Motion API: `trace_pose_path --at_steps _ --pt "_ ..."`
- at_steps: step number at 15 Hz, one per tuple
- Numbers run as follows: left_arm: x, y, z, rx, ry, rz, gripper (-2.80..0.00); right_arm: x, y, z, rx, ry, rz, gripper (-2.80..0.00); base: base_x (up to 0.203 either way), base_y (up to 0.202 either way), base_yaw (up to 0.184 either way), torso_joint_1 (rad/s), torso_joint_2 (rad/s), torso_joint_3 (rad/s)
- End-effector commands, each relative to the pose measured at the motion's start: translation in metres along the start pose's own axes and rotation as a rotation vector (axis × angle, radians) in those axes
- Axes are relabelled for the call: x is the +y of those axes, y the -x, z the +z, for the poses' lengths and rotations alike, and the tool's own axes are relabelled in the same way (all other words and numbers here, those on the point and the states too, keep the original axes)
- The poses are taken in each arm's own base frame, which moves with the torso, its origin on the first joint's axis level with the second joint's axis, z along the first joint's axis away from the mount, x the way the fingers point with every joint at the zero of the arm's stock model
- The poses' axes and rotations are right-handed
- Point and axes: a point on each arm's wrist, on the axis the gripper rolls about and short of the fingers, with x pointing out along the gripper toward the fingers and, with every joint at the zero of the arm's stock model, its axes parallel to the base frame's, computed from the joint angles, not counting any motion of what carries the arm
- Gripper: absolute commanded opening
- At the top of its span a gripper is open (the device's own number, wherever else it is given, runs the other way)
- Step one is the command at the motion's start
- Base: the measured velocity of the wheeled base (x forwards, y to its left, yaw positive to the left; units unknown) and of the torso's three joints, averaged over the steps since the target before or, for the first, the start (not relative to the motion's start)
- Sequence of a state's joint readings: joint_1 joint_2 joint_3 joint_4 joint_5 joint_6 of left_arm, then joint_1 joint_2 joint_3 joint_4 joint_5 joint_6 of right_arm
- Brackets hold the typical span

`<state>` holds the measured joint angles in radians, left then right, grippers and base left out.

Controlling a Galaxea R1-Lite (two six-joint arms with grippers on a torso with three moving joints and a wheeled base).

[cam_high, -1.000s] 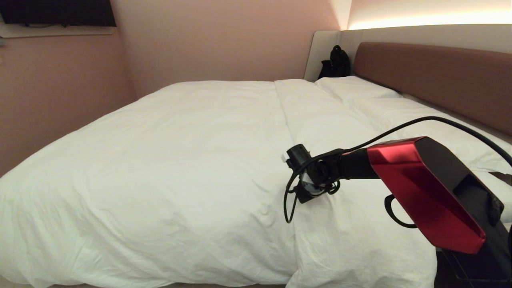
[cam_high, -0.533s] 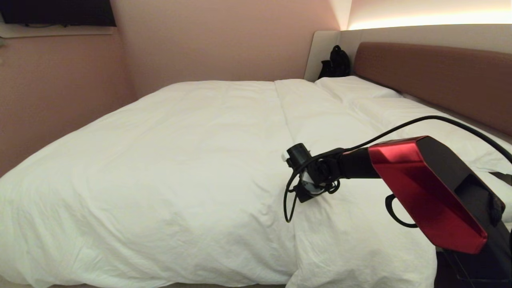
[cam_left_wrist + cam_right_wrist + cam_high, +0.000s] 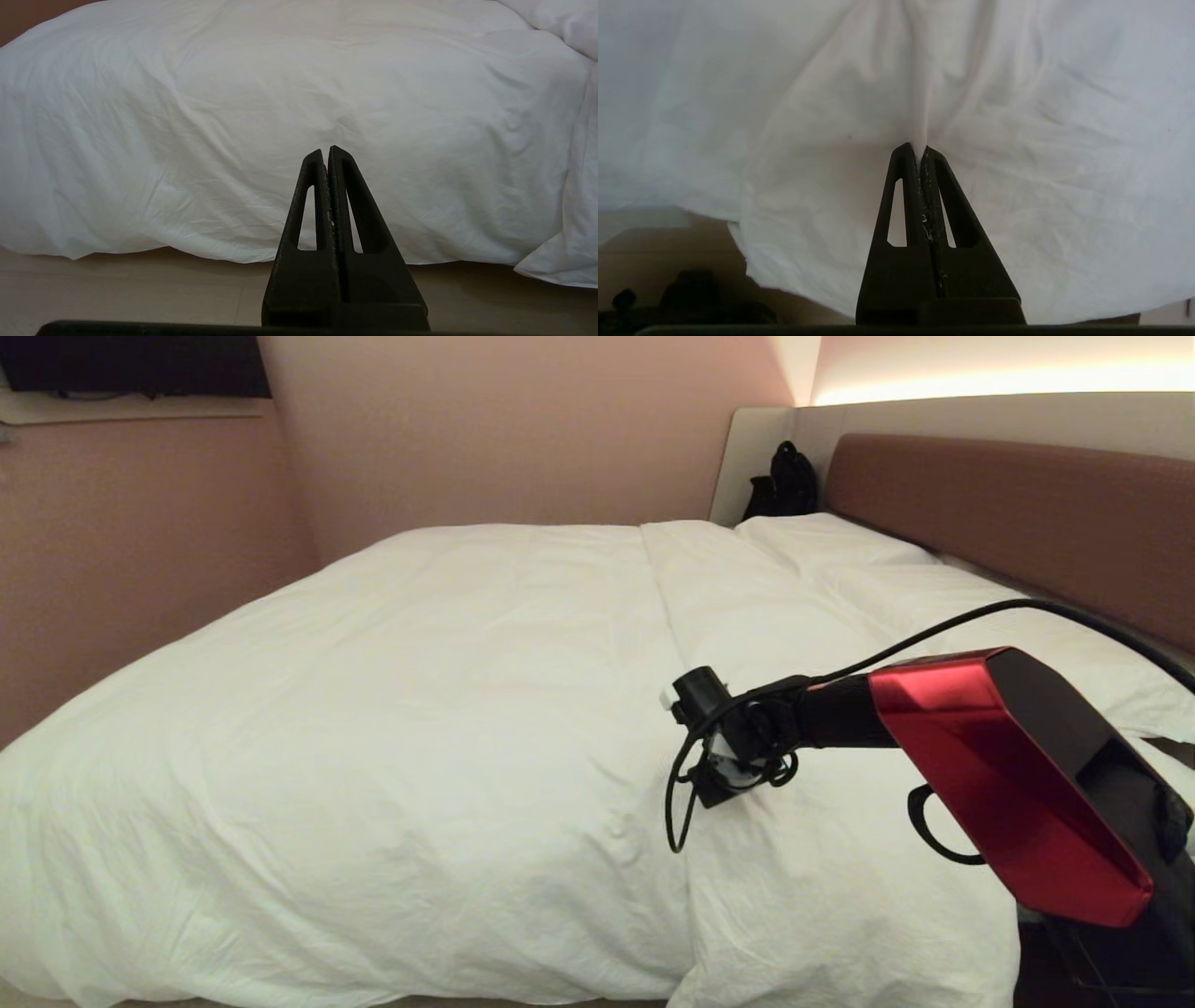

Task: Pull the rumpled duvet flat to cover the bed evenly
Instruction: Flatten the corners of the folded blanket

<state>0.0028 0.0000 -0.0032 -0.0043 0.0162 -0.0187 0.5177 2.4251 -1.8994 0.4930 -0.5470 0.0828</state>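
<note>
The white puffy duvet (image 3: 420, 709) lies over the bed (image 3: 1008, 513) and hangs down its near side (image 3: 280, 93) to just above the floor. My right arm reaches in from the right. Its gripper (image 3: 719, 782) sits low on the duvet near the long ridge that runs toward the far wall. In the right wrist view this gripper (image 3: 921, 148) is shut on a pinched fold of the duvet (image 3: 1017, 140) that rises from its tips. The left gripper (image 3: 326, 151) is shut and empty, held apart from the hanging duvet side.
Flat white pillows (image 3: 822, 541) lie by the reddish-brown headboard. A black bag (image 3: 784, 481) stands at the far corner. Pink walls close in behind and on the left. Beige floor (image 3: 117, 289) runs along the near side, with dark gear (image 3: 691, 298) on it.
</note>
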Motion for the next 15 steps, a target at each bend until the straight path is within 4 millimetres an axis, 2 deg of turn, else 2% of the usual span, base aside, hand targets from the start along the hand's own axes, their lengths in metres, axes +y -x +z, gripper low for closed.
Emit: trace_pose_path --at_steps 1,10,15 --pt "0.000 0.000 0.000 0.000 0.000 0.001 -2.80 -0.004 0.010 -0.001 0.036 -0.011 0.072 -2.80 0.000 0.000 0.000 0.000 0.00 0.000" --pt "0.000 0.000 0.000 0.001 0.001 0.001 -2.80 -0.015 0.031 -0.013 0.120 -0.017 0.177 -2.80 0.000 0.000 0.000 0.000 0.00 0.000" --pt "0.000 0.000 0.000 0.000 0.000 0.001 -2.80 -0.025 0.050 0.013 -0.068 -0.101 0.199 -2.80 0.000 0.000 0.000 0.000 0.00 0.000"
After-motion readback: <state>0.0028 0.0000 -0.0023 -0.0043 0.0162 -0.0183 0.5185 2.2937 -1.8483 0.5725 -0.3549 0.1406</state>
